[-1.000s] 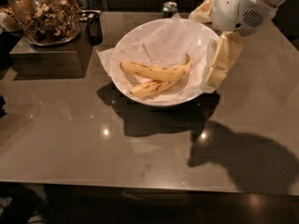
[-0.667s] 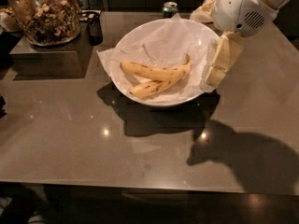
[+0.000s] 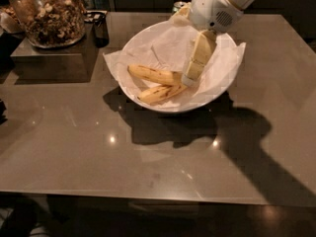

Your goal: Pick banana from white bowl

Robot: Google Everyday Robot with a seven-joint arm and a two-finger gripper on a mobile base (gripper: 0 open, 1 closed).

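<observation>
Shifted since ~1 s ago: gripper (image 3: 190, 81), from over right rim of white bowl (image 3: 173, 107) inward & down, now inside bowl at right ends of both fruits. Bowl, bananas, jar: same spots as before.

Gripper: pale, hanging down-left from white wrist housing (image 3: 215, 6) at top of frame, tip touching or just above right end of banana (image 3: 153, 74); contact can't be confirmed. Open vs closed: fully open.

Banana: inside bowl, lying on crinkled paper liner (image 3: 163, 46), upper of the two, longer & thicker, yellow w/ small brown specks, running from left-centre of bowl toward gripper tip. Not lifted; resting flat.

2nd banana (image 3: 160, 93): just below the 1st, slimmer, dark streaks, angled so right ends meet near gripper, left ends spread apart in a narrow V.

Bowl: on grey-brown table (image 3: 148, 157), upper centre of frame, liner corners sticking out past rim at left & right. Dark shadow (image 3: 237, 137) of bowl + arm across table below & to right.

Elsewhere: glass jar (image 3: 47, 14) w/ nut-like mix, top left, on dark raised block (image 3: 44, 63), well apart from bowl. Small black container (image 3: 100, 27) beside jar. Green can top (image 3: 179, 5) behind bowl, partly hidden by arm.
</observation>
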